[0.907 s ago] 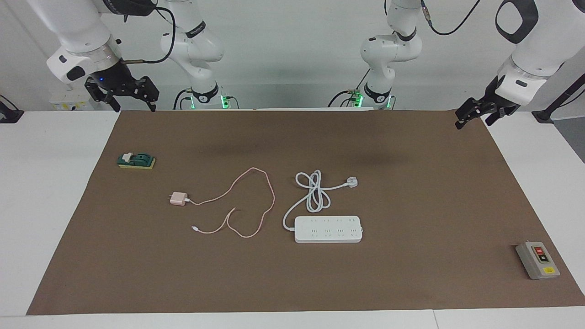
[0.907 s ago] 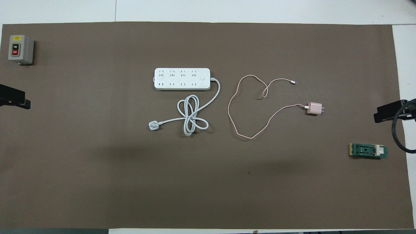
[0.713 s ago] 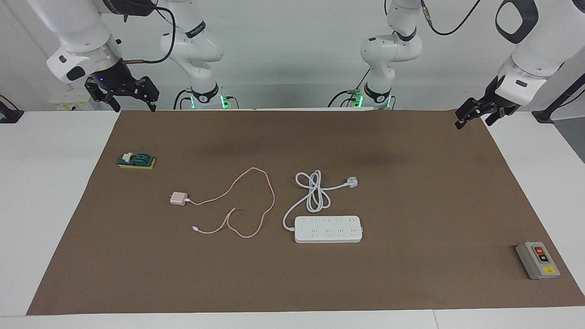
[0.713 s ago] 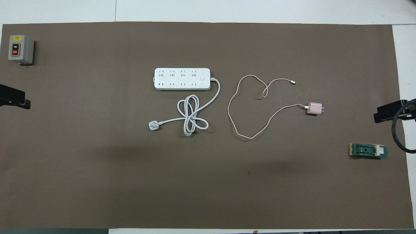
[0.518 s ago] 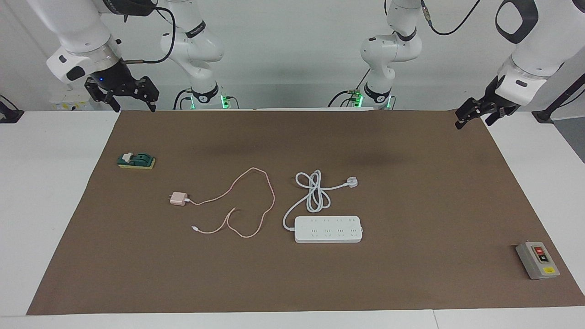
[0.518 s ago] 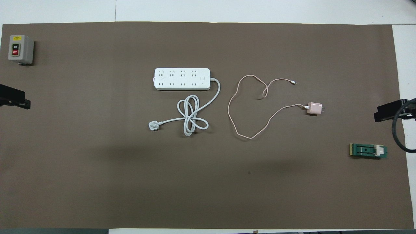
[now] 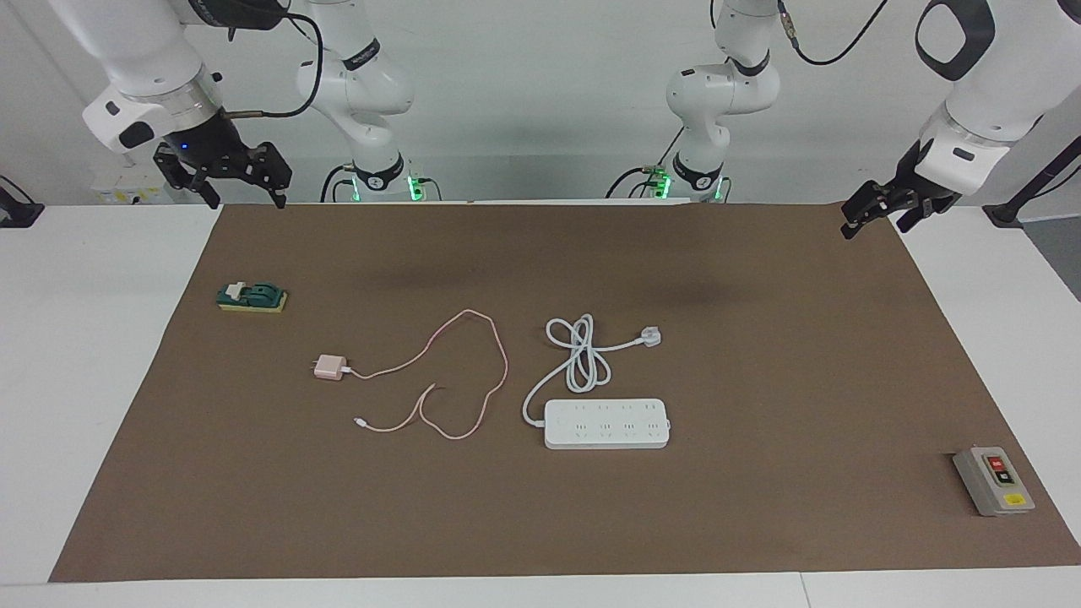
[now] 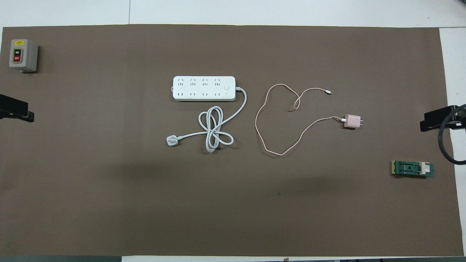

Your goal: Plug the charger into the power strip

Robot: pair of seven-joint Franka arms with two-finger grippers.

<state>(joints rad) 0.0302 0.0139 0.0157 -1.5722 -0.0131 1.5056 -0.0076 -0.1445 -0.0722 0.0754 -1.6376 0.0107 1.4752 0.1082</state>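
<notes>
The pale pink charger [image 7: 329, 367] [image 8: 352, 121] lies on the brown mat, its prongs pointing toward the right arm's end. Its thin pink cable [image 7: 504, 371] [image 8: 257, 123] loops loosely toward the power strip. The white power strip [image 7: 606, 423] [image 8: 204, 88] lies flat mid-table, sockets up, farther from the robots than the charger. My right gripper [image 7: 245, 196] hangs open and empty above the middle of the mat's edge at its own end. My left gripper [image 7: 874, 224] hangs open and empty above the middle of the mat's edge at the left arm's end. Both are well away from the charger and strip.
The strip's thick white cord is coiled nearer the robots, ending in a white three-pin plug [image 7: 649, 337] [image 8: 172, 141]. A grey button box [image 7: 993, 480] [image 8: 23, 55] sits at the left arm's end. A green and yellow block [image 7: 252, 297] [image 8: 412, 169] sits at the right arm's end.
My right gripper has drifted slightly outward toward its end of the table. The left gripper, charger and power strip have not moved.
</notes>
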